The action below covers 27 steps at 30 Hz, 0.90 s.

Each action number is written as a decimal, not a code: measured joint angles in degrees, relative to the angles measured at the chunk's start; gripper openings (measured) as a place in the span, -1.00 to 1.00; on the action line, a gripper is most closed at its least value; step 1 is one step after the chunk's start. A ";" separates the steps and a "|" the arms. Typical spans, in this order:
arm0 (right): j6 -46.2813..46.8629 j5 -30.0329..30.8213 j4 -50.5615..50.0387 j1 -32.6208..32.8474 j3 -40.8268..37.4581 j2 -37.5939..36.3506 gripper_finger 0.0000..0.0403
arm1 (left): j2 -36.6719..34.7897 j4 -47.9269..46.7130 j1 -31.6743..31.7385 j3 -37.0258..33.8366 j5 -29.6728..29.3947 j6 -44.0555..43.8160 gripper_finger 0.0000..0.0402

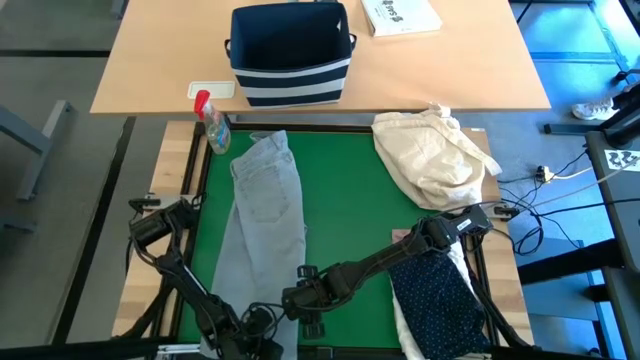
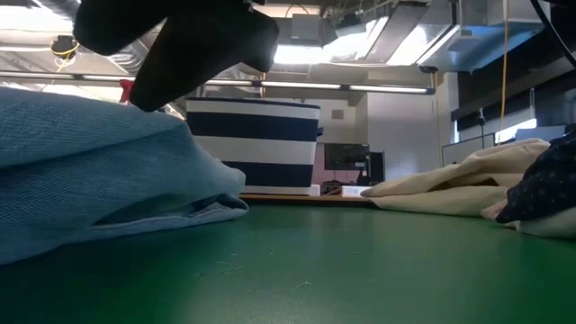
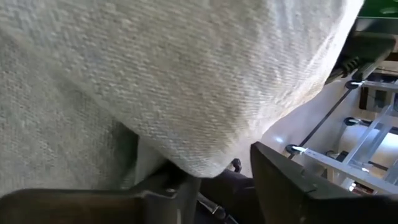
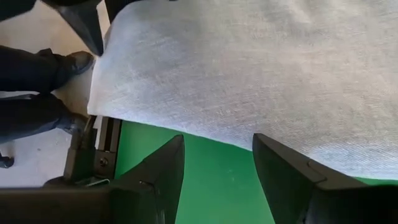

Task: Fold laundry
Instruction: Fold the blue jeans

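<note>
The light grey jeans point(image 1: 268, 200) lie lengthwise on the green mat point(image 1: 350, 210), waist toward the far edge and leg ends near the front. My left gripper point(image 1: 258, 322) is at the jeans' near end, open, and a rounded fold of the denim point(image 3: 199, 158) hangs between its fingers. My right gripper point(image 4: 217, 149) reaches across the mat from the right. It is open over bare mat, just short of the jeans' long edge point(image 4: 186, 127). A navy white-dotted shirt point(image 1: 440, 300) lies on a white shirt point(image 1: 400, 320) at the near right. My left gripper has the fold at the jeans' near end point(image 3: 199, 158) between its open fingers, coming at it slanting down from the left. The cloth reaches down to one finger point(image 3: 155, 196), but I cannot tell whether it touches it.
A cream-beige cloth bundle point(image 1: 432, 155) lies at the mat's far right. A spray bottle point(image 1: 213, 125) stands at the far left corner. A navy white-striped bin point(image 1: 290, 55) and a booklet point(image 1: 400, 15) sit on the wooden table beyond. The mat's middle shows bare green.
</note>
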 joint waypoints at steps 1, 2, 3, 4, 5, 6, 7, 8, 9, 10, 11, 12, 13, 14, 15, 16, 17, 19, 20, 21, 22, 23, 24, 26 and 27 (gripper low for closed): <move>0.30 -0.29 0.16 0.00 0.00 0.00 -0.05 | -0.01 -0.25 0.02 0.01 -0.04 0.01 -0.29; 0.51 -0.31 0.32 0.00 0.00 0.00 -0.05 | 0.00 -0.49 0.04 0.04 -0.07 0.04 -0.24; 0.61 -0.32 0.52 0.00 0.00 0.00 -0.05 | -0.02 -0.53 0.04 0.07 -0.31 0.31 -0.21; 0.65 -0.33 0.65 0.00 0.00 0.00 -0.05 | -0.02 -0.50 0.04 0.06 -0.81 0.84 -0.18; 0.67 -0.31 0.71 0.00 0.00 0.00 -0.05 | -0.02 -0.39 0.02 0.04 -1.28 1.56 -0.17; 0.67 -0.31 0.69 0.00 0.00 0.00 -0.05 | -0.02 -0.10 0.02 -0.01 -1.47 2.45 -0.17; 0.67 -0.32 0.63 0.00 0.00 0.00 -0.05 | -0.02 0.18 0.02 -0.05 -1.59 3.35 -0.19; 0.67 -0.32 0.60 0.00 0.00 0.00 -0.05 | -0.02 0.73 0.02 -0.11 -1.70 4.32 -0.24; 0.67 -0.32 0.62 0.00 0.00 0.00 -0.05 | -0.01 1.12 0.02 -0.15 -1.83 5.33 -0.30; 0.67 -0.31 0.63 0.00 0.00 0.00 -0.05 | 0.04 1.50 0.01 -0.19 -1.92 6.20 -0.38; 0.67 -0.33 0.62 0.00 0.00 0.00 -0.05 | 0.09 1.98 -0.05 -0.24 -2.14 7.11 -0.47; 0.67 -0.31 0.62 -0.01 0.00 0.00 -0.05 | 0.16 2.22 -0.09 -0.21 -2.53 8.00 -0.58; 0.67 -0.33 0.60 -0.01 0.00 0.00 -0.05 | 0.20 2.14 -0.09 0.00 -2.68 9.02 -0.68; 0.67 -0.33 0.60 0.00 0.00 -0.01 -0.05 | 0.19 2.00 -0.09 0.23 -2.69 10.28 -0.80; 0.67 -0.33 0.39 -0.02 0.00 -0.21 -0.05 | 0.02 1.96 -0.09 0.42 -2.59 11.22 -0.89; 0.67 -0.33 0.24 0.00 0.00 -0.39 -0.05 | -0.40 1.90 -0.04 0.44 -2.08 12.16 -0.94; 0.67 -0.33 0.25 0.00 0.01 -0.65 -0.05 | -1.13 1.51 -0.04 0.44 -1.56 13.34 -0.95; 0.74 -0.35 -1.27 -0.01 0.56 -1.66 -0.05 | -3.66 0.02 -0.28 0.44 -0.01 16.71 -0.96; 0.83 -0.66 -1.64 0.00 1.17 -1.96 -0.05 | -5.11 -1.09 -0.47 0.50 0.52 18.79 -0.96; 0.87 -1.02 -1.97 0.01 1.69 -2.59 -0.05 | -6.94 -2.13 -0.80 0.55 0.90 20.99 -0.98; 0.95 -1.51 -2.95 0.02 2.15 -3.05 -0.05 | -8.78 -3.71 -1.23 0.55 0.98 23.50 -0.98; 1.37 -2.41 -3.44 0.02 2.34 -3.58 -0.05 | -10.59 -5.08 -1.66 0.55 1.08 26.16 -0.98; 1.86 -3.12 -3.50 0.02 2.30 -4.14 -0.05 | -12.52 -5.96 -2.22 0.55 1.42 28.52 -0.98; 3.20 -4.15 -3.50 0.09 2.25 -4.86 -0.05 | -16.62 -8.84 -3.47 0.59 1.65 32.93 -0.98; 4.29 -4.52 -3.28 0.38 2.24 -4.97 -0.05 | -18.43 -10.25 -4.28 0.61 1.45 34.55 -0.98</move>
